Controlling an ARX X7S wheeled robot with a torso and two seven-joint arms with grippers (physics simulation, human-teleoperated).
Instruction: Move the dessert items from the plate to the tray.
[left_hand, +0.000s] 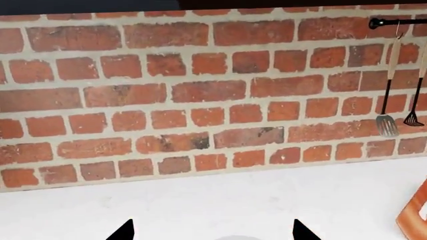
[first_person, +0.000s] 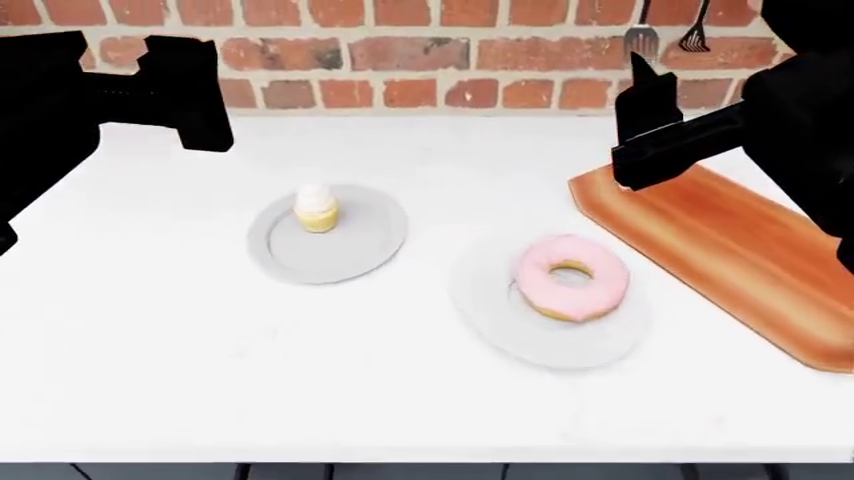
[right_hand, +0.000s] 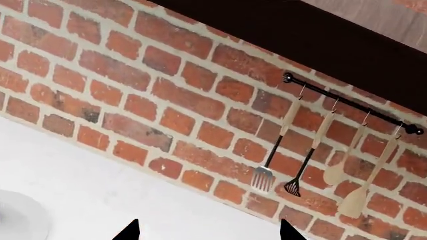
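Pink-iced donut (first_person: 573, 278) and cupcake (first_person: 316, 208) are sitting on separate grey plates, the wooden tray (first_person: 727, 250) lying empty beside them, because both grippers' jaws are hanging spread and empty above the tabletop (first_person: 160, 340).

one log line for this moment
left gripper: open, raised | right gripper: open, raised | cupcake, donut: on plates | tray: bare
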